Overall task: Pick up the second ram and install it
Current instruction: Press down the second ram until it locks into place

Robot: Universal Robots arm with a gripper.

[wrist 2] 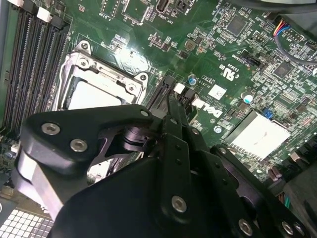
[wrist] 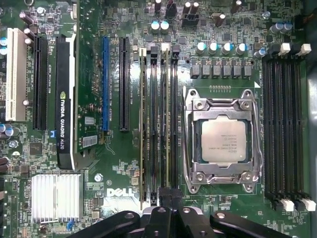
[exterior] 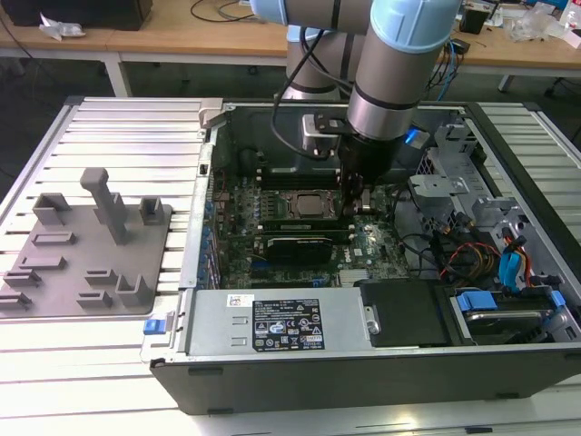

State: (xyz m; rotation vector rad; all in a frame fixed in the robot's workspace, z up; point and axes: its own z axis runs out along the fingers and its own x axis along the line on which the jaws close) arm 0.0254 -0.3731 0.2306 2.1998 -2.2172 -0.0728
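The second ram (wrist: pixel 167 124), a thin dark-green stick seen edge-on, stands in a memory slot beside the silver-framed processor socket (wrist: pixel 223 141). My gripper (wrist: pixel 167 192) is shut on nothing, above one end of it. In the second wrist view the gripper (wrist 2: pixel 171 101) has its fingers pressed together, tips down at the slot next to the socket (wrist 2: pixel 94 94). In the exterior view the gripper (exterior: pixel 356 202) reaches down into the open computer case, just to that view's right of the socket (exterior: pixel 306 204).
Another green stick (wrist: pixel 143 124) stands two slots over. A black graphics card (wrist: pixel 64 99) and a finned heat sink (wrist: pixel 54 198) lie beyond it. Empty memory slots (wrist: pixel 285 124) flank the socket's far side. Cables (exterior: pixel 454 254) and drive bays crowd the case; a grey fixture tray (exterior: pixel 86 245) sits outside.
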